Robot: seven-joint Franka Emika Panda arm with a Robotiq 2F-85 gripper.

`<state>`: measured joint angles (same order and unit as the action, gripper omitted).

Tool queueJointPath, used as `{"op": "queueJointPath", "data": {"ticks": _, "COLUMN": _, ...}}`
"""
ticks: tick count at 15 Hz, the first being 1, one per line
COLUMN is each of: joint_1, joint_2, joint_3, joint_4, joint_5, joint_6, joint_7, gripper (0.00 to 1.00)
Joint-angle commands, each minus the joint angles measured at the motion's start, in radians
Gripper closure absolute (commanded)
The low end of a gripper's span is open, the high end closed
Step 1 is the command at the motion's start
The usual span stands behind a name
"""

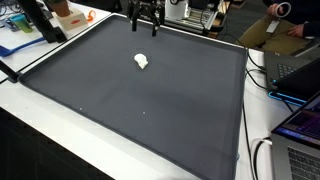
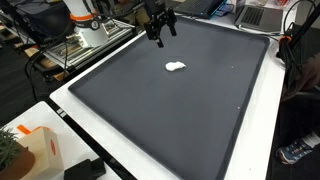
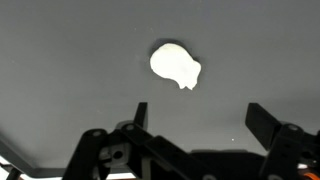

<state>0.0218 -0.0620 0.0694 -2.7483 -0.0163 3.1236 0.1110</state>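
Note:
A small white crumpled object (image 1: 142,62) lies on the dark grey mat (image 1: 130,100), toward its far half. It shows as well in the other exterior view as a white lump (image 2: 175,68), and in the wrist view as a pale blob (image 3: 175,65) ahead of the jaws. My gripper (image 1: 147,27) hangs above the mat's far edge, also seen from the side (image 2: 159,38). In the wrist view the gripper (image 3: 200,118) stands open, its two dark fingers wide apart with only bare mat between them. The object sits apart from the fingers.
The mat (image 2: 180,100) covers a white table (image 2: 100,150). Laptops (image 1: 300,125) and cables lie off one side. An orange and white box (image 2: 35,148) and a black device (image 2: 85,171) sit near a table corner. Clutter and a person (image 1: 285,25) stand behind the table.

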Motion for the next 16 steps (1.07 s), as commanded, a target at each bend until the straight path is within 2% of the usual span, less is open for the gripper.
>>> {"op": "queueJointPath", "data": {"ticks": 1, "joint_1": -0.013, "joint_2": 0.011, "joint_3": 0.005, "joint_4": 0.0, "joint_5": -0.032, "joint_6": 0.0, "joint_7": 0.013, "gripper": 0.0}}
{"op": "queueJointPath", "data": {"ticks": 4, "joint_1": -0.032, "joint_2": 0.027, "joint_3": 0.01, "joint_4": 0.001, "joint_5": -0.067, "joint_6": 0.0, "joint_7": 0.027, "gripper": 0.0}}
{"op": "queueJointPath", "data": {"ticks": 7, "joint_1": -0.034, "joint_2": 0.027, "joint_3": 0.013, "joint_4": 0.001, "joint_5": -0.068, "joint_6": 0.0, "joint_7": 0.027, "gripper": 0.0}}
{"op": "queueJointPath", "data": {"ticks": 8, "joint_1": -0.019, "joint_2": 0.04, "joint_3": 0.016, "joint_4": 0.01, "joint_5": -0.035, "joint_6": 0.0, "joint_7": 0.022, "gripper": 0.0}}
{"op": "queueJointPath", "data": {"ticks": 11, "joint_1": -0.027, "joint_2": 0.045, "joint_3": 0.017, "joint_4": 0.042, "joint_5": -0.056, "joint_6": -0.034, "joint_7": 0.037, "gripper": 0.0}}
{"op": "queueJointPath", "data": {"ticks": 16, "joint_1": 0.008, "joint_2": 0.064, "joint_3": 0.008, "joint_4": 0.166, "joint_5": 0.016, "joint_6": -0.274, "joint_7": -0.004, "gripper": 0.0}}
